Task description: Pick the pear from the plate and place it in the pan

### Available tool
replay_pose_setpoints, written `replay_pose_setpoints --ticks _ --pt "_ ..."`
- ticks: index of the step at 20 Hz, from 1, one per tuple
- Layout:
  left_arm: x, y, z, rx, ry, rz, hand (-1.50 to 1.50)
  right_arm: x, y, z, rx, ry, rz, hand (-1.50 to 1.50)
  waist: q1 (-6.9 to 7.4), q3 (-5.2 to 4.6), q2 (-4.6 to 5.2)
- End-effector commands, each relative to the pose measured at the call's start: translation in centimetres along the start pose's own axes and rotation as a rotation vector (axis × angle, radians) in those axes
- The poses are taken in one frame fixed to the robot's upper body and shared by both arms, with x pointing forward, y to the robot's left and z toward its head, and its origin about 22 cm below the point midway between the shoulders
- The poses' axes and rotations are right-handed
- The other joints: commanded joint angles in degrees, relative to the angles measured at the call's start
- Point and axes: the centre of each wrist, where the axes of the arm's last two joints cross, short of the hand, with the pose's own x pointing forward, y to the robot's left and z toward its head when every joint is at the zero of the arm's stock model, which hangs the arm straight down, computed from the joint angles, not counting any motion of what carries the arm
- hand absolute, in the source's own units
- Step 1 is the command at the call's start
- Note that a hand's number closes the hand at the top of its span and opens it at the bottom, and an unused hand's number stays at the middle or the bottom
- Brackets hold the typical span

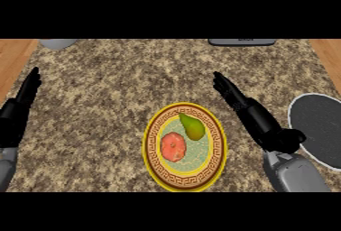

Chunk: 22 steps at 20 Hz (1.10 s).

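Note:
A green-yellow pear [192, 127] lies on the upper right part of a yellow-rimmed patterned plate [154, 155] at the counter's front middle. The pan [321, 128], dark grey with a pale rim, sits at the right edge, partly cut off. My right hand [233, 97] is open with straight fingers pointing away from me, just right of the plate and above the pear's level, not touching it. At the far left edge my left hand [25, 92] rests open, fingers up.
A red-orange round fruit [173, 147] lies on the plate's lower left, beside the pear. A grey bowl-like object [57, 43] shows at the top left and a dark flat object [242, 42] at the top edge. Wooden strips border the speckled counter on both sides.

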Motion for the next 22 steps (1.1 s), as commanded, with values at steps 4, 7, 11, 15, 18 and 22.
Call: replay_pose_setpoints --ticks 4,7,11,15,18,22 --pt "2.7 -5.4 -0.5 -0.193 -0.040 0.117 0.00 -5.1 -1.1 -4.3 0.009 0.394 -0.039 -1.50 3.26 -1.06 1.44" --pt "2.6 -7.1 0.2 -0.275 -0.007 0.180 0.00 -3.6 -5.6 -2.8 0.091 0.576 0.545 -1.50 4.70 -2.68 1.43" --pt "4.7 -9.7 -0.1 -0.338 0.039 0.256 0.00 -9.5 -2.0 -4.0 -0.100 0.617 0.401 1.50 3.33 -0.88 1.00" --pt "4.6 -9.9 1.2 -0.326 0.090 0.249 0.00 -12.1 -1.0 -5.4 -0.075 0.634 0.331 -1.50 1.66 -0.98 0.02" --pt "5.2 -9.6 2.3 -0.342 0.083 0.264 0.00 -10.5 -2.2 -7.1 0.101 0.685 0.413 -1.50 1.69 -1.02 -0.25" --pt "5.0 -9.4 1.1 -0.343 0.099 0.275 0.00 -6.8 -3.5 -10.7 0.226 0.776 0.660 -1.50 2.30 -1.10 0.03"
